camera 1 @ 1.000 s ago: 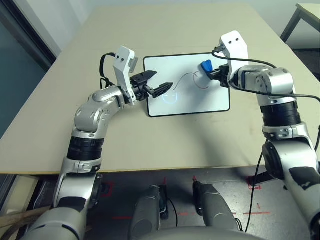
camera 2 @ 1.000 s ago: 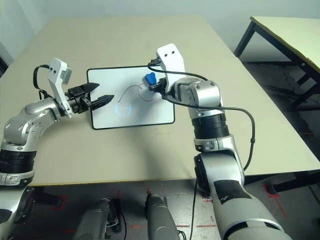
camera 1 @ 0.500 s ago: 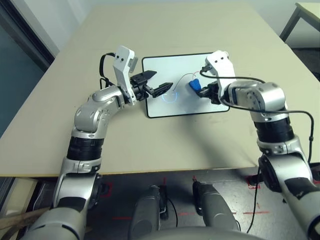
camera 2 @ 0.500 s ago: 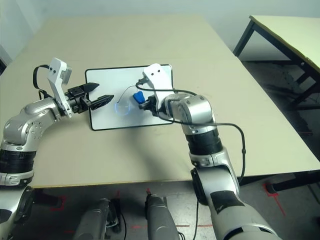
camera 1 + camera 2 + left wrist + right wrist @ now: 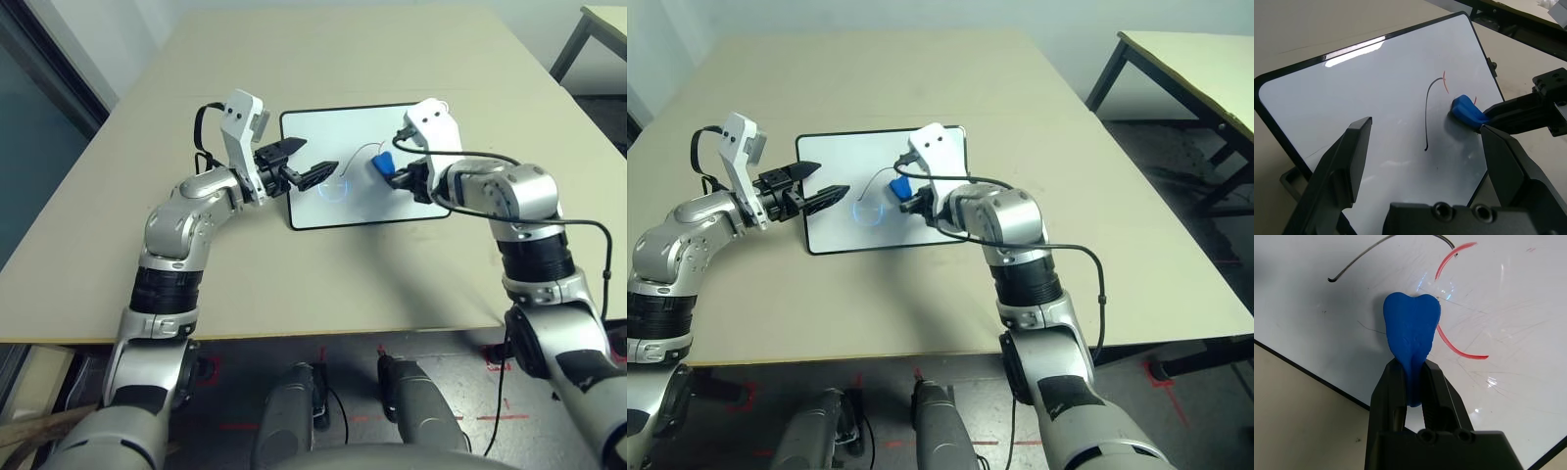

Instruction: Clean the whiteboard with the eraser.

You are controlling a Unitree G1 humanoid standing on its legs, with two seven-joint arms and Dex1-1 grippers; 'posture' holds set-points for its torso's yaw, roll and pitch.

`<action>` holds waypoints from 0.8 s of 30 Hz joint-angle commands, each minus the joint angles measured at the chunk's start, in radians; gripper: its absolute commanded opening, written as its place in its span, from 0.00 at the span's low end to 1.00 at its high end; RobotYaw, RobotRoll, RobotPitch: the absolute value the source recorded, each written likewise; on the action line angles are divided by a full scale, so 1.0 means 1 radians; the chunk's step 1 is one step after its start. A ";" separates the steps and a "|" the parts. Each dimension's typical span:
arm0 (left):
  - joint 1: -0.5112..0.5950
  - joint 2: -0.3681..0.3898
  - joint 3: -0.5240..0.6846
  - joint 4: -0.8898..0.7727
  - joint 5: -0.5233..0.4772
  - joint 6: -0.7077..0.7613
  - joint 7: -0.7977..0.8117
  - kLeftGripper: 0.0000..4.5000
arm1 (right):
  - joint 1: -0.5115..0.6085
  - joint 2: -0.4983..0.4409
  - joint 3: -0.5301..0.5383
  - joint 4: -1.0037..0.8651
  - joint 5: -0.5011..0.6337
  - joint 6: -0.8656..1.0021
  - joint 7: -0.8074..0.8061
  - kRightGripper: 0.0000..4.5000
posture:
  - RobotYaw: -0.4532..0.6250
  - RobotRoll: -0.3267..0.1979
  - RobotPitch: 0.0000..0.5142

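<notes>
Blue eraser (image 5: 1411, 333) is pinched between the pressed-in fingers of the right gripper (image 5: 396, 177), which angles down onto the whiteboard (image 5: 323, 134) lying flat on the table (image 5: 294, 49). Left gripper (image 5: 307, 163) hovers level over the board's left edge, fingers spread, holding nothing. Right wrist view reveals red arc marks (image 5: 1459, 348) beside the eraser.

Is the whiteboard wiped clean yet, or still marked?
Still marked. The whiteboard carries a dark curved line and red arcs beside the blue eraser, which the right gripper holds in its jaws.
</notes>
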 commanded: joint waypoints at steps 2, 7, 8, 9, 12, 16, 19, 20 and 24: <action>0.006 0.005 -0.004 -0.001 0.001 0.001 -0.003 1.00 | -0.090 -0.006 -0.065 0.142 -0.030 -0.109 -0.042 0.09 | 0.31 0.62 0.31; 0.011 0.001 -0.004 -0.009 -0.001 0.005 0.001 1.00 | -0.148 0.014 -0.099 0.239 -0.035 -0.193 -0.066 0.09 | 0.32 0.62 0.31; 0.012 0.001 -0.005 -0.011 -0.002 0.006 0.002 1.00 | -0.139 0.017 -0.091 0.232 -0.034 -0.183 -0.062 0.09 | 0.32 0.62 0.32; 0.013 0.002 -0.004 -0.013 -0.002 0.007 0.002 1.00 | -0.125 0.020 -0.080 0.214 -0.031 -0.165 -0.055 0.09 | 0.32 0.62 0.32; 0.014 0.004 -0.002 -0.013 -0.002 0.007 0.002 1.00 | -0.078 0.018 -0.040 0.140 -0.015 -0.092 -0.028 0.09 | 0.32 0.62 0.32; 0.017 0.003 -0.001 -0.017 -0.003 0.009 0.005 1.00 | -0.004 0.023 -0.016 0.014 0.007 0.008 -0.022 0.09 | 0.31 0.62 0.32; 0.016 0.000 -0.004 -0.017 -0.004 0.009 0.007 1.00 | -0.008 0.022 -0.022 0.010 0.003 0.012 -0.029 0.09 | 0.31 0.62 0.32; 0.015 -0.001 -0.004 -0.017 -0.004 0.009 0.007 1.00 | -0.026 0.020 -0.031 0.032 -0.004 -0.003 -0.034 0.09 | 0.31 0.62 0.32; 0.014 0.000 -0.005 -0.015 -0.004 0.008 0.006 1.00 | -0.124 0.011 -0.065 0.151 -0.025 -0.074 -0.047 0.09 | 0.31 0.62 0.32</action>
